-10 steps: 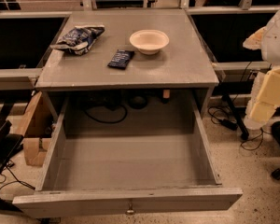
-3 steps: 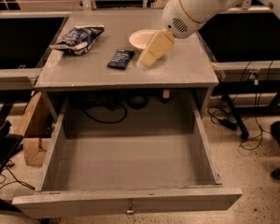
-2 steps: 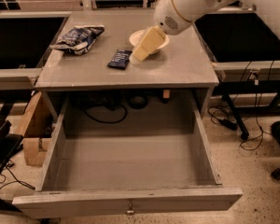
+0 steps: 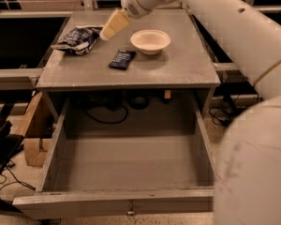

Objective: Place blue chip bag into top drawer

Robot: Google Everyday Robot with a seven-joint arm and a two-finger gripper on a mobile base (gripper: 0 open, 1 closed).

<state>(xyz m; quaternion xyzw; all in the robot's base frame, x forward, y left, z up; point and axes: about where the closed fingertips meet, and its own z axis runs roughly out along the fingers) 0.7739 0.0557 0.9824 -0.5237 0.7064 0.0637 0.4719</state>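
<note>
step: reaching for blue chip bag [image 4: 77,39], tabletop [image 4: 178,69] 10 o'clock | gripper [image 4: 106,33] at bag's 2 o'clock, opening cannot tell, bag not held | top drawer [image 4: 117,203] open, 6 o'clock | next: lower, grasp bag

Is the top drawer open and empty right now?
Open, empty: top drawer pulled out, floor bare. Gripper hovers near blue chip bag.

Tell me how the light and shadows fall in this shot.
Camera view: dim, warm light; the tabletop is evenly lit; the bowl casts a soft shadow; the space behind the top drawer lies in deep shadow; the gripper, brightly lit, hovers by the blue chip bag; the arm fills the picture's right foreground.
</note>
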